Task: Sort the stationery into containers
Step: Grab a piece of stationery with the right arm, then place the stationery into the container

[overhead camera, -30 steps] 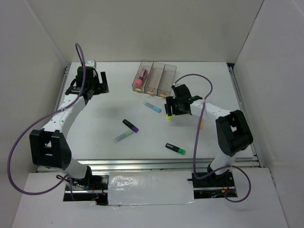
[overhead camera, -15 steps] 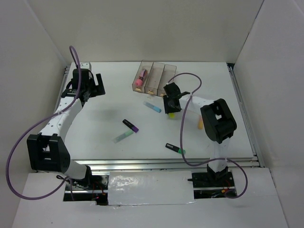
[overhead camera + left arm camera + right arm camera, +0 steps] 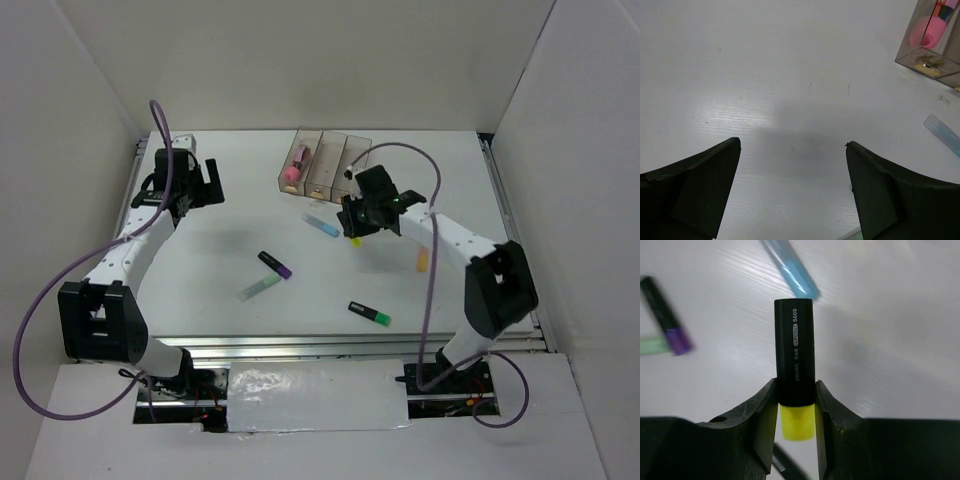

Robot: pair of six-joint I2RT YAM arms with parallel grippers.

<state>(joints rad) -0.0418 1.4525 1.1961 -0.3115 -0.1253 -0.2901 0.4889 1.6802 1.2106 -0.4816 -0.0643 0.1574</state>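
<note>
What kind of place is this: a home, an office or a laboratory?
Probably a robot laboratory cell: plain white walls enclose a white table, with the left arm and right arm mounted at its near edge.

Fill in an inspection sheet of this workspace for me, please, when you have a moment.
Surface: white table, no spills seen.
Job's things: containers, three joined bins, pink highlighter in the leftmost as seen from above; light blue highlighter, purple highlighter, mint highlighter, green highlighter and peach highlighter loose on the table.
Clutter: nothing seen.
Grippers: left gripper open, empty; right gripper shut on yellow highlighter.
Cables: purple cables loop off both arms.
Surroundings: white walls.
</note>
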